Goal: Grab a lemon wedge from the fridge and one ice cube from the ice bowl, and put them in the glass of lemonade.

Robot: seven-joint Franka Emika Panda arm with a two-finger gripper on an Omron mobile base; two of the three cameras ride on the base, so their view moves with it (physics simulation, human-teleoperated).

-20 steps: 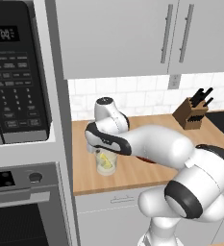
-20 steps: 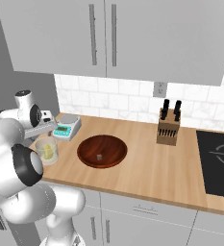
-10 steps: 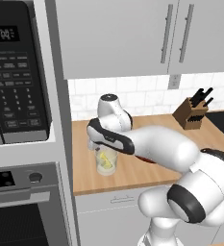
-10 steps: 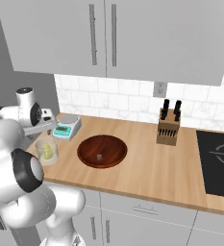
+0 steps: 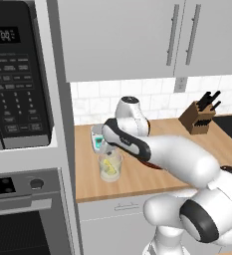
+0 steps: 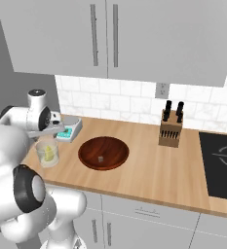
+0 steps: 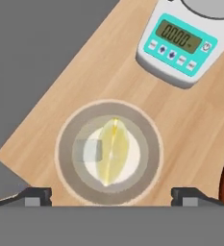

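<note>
Reading "0000" on the teal display of the white scale [image 7: 178, 42], just past the glass of lemonade [image 7: 108, 150]. The microwave [image 5: 19, 79], left of the glass, shows a clock and keypad lettering too small to read.

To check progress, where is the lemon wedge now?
The lemon wedge lies inside the glass of lemonade, beside the scale on the counter's left end, under the open gripper.

Scale [image 7: 179, 42] on counter [image 6: 149, 165]; knife block [image 6: 170, 130] near stovetop [image 6: 221, 163].
</note>
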